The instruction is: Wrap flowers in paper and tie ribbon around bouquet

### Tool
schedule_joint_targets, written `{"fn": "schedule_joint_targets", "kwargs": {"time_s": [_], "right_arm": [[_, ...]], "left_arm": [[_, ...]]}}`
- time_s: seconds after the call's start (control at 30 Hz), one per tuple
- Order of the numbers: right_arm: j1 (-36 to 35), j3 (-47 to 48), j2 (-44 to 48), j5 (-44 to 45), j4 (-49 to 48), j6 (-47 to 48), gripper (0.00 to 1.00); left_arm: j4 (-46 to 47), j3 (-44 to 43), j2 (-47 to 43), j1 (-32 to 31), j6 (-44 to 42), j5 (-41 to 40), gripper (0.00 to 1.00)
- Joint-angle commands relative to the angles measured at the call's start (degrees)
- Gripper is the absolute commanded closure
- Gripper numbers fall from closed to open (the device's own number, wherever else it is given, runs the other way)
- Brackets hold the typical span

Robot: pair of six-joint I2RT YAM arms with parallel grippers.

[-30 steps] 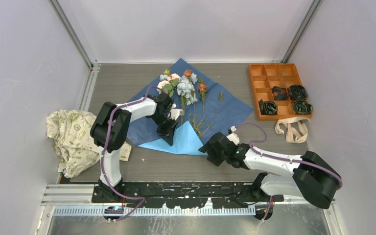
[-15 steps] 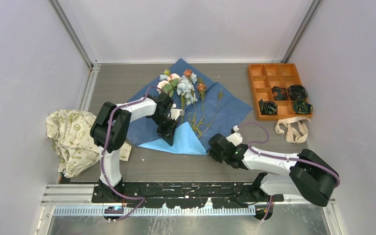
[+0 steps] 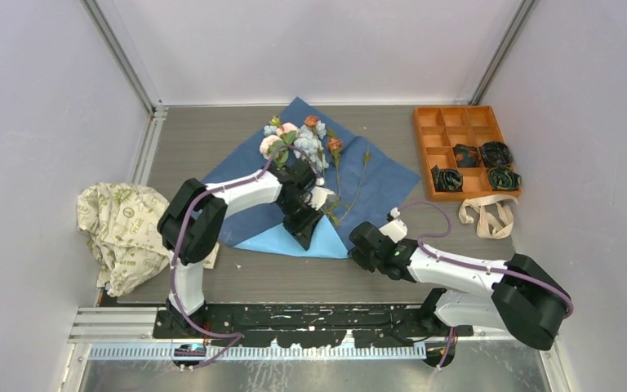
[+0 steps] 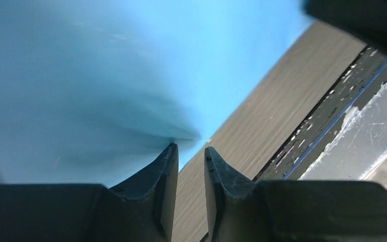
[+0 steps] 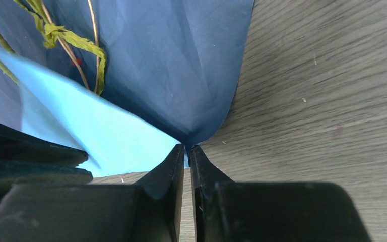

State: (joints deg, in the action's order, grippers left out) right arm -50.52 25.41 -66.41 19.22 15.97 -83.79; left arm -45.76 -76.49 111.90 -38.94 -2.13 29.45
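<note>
Left claw [image 3: 304,235] farther right now, low over paper [image 3: 375,175].

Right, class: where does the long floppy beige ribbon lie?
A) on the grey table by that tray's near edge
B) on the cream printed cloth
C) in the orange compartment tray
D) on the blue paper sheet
A: the ribbon lies loose on the table, just outside the tray.
</note>
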Motion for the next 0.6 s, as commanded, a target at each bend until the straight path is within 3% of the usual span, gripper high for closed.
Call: {"fn": "schedule_joint_targets", "kwargs": {"time_s": [0.0,0.07,0.3,0.57], "right_arm": [[-0.3,0.6,0.7,0.8,1.1,-0.9,0.83],[-0.4,0.5,0.3,-0.2,0.5,-1.2,0.77],[-4.8,0.6,0.9,-0.5,0.3,-6.7,0.41],[-5.2,-0.3,-7.2,1.0,-7.6,-10.7,0.38]], "left_arm": [[4.9,-3.2,-1.3,-2.6,-0.7,0.6,0.72],[3.6,-6.2,2.5,-2.6,-0.1,-2.3,0.72],[3.1,-7.6,7.0,-2.3,3.8,-6.6,0.72],[2.9,-7.4,7.3,-2.2,3.9,-5.9,0.72]]}}
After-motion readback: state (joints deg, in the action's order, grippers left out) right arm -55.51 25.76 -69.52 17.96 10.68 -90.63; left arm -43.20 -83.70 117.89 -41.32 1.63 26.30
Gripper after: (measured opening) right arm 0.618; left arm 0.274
